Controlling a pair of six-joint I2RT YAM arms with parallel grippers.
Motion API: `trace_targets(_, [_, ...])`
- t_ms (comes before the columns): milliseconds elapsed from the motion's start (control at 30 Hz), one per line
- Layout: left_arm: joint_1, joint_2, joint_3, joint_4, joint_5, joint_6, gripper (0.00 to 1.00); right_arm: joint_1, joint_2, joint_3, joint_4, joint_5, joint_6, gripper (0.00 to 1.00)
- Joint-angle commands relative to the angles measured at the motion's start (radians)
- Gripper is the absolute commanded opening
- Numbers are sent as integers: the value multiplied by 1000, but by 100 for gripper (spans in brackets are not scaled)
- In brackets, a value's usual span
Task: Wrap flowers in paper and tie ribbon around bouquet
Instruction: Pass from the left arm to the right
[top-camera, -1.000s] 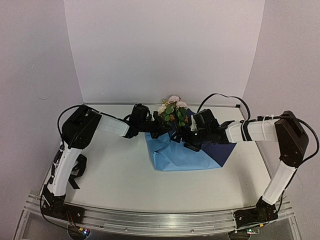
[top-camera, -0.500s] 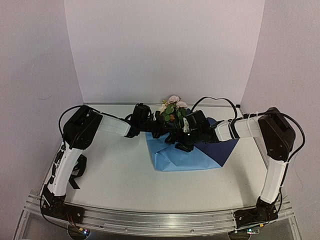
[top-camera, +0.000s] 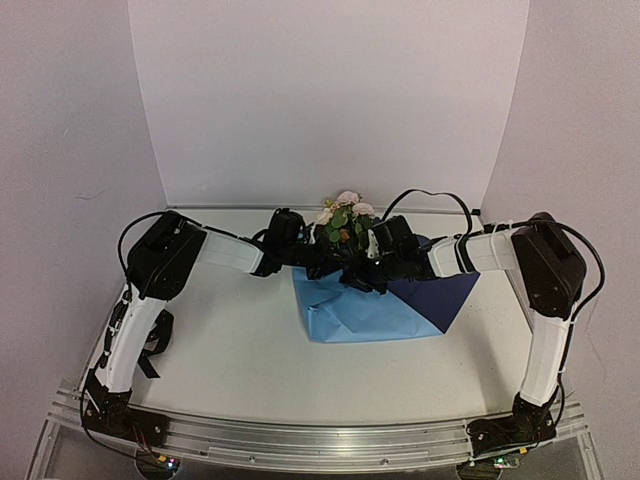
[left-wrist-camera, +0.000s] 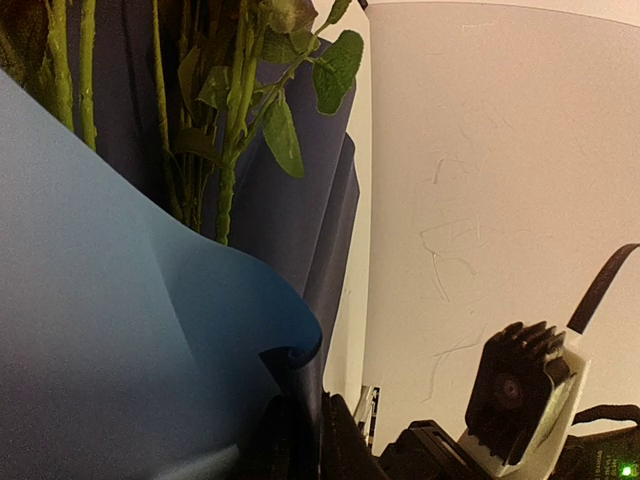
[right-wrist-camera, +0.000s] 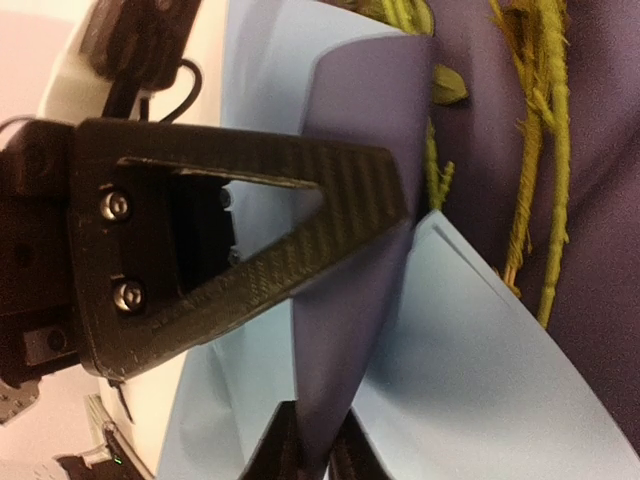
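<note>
- On my left, the left arm (top-camera: 228, 252) reaches across the white table (top-camera: 230, 340) toward the middle, with its wrist low and far back.
- The left gripper (top-camera: 322, 263) sits at the far left corner of the paper (top-camera: 360, 312), just below the flowers (top-camera: 346, 214). Its own camera shows only the very tips at the bottom edge, and a raised edge of the sheet runs down between them. I cannot tell whether they pinch it or stand slightly apart.
- The paper lies in the middle of the table. Most of it shows the light blue face, and the dark navy face shows as a triangle at the right. Near the far edge a flap stands up, blue outside and navy inside.
- The flowers lie along the far part of the sheet, with their pale heads at the far end, past the paper's back edge. The green stems (left-wrist-camera: 225, 190) rest against the navy face behind the curled flap.
- The right gripper (top-camera: 357, 277) is just beside the left one, over the same raised flap. Its jaws are together, clamped on the standing fold of the paper, which runs straight down between the tips in the right wrist view. One finger (right-wrist-camera: 250, 265) of the left gripper fills much of that view, right beside the fold.
- On my right, the right arm (top-camera: 480, 255) stretches in toward the centre, with its forearm roughly level above the navy corner.
</note>
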Motion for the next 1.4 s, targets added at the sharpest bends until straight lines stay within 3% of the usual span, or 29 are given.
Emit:
trace_targets(0, [-7, -13, 55, -34, 16, 39, 21, 0, 10, 33, 21, 34, -17, 0])
trace_targets(367, [-4, -126, 27, -91, -41, 102, 53, 0, -44, -16, 33, 140, -67, 0])
trace_targets(667, [21, -262, -88, -43, -97, 104, 60, 3, -87, -59, 73, 182, -93, 0])
trace_targets(900, [47, -377, -214, -97, -161, 117, 55, 16, -111, -81, 92, 225, -106, 0])
trace_targets(1100, [50, -458, -328, -163, -114, 127, 39, 36, -131, -115, 125, 284, -106, 0])
trace_targets(1367, [21, -548, -494, -172, -12, 167, 29, 46, -151, -174, 189, 357, -87, 0])
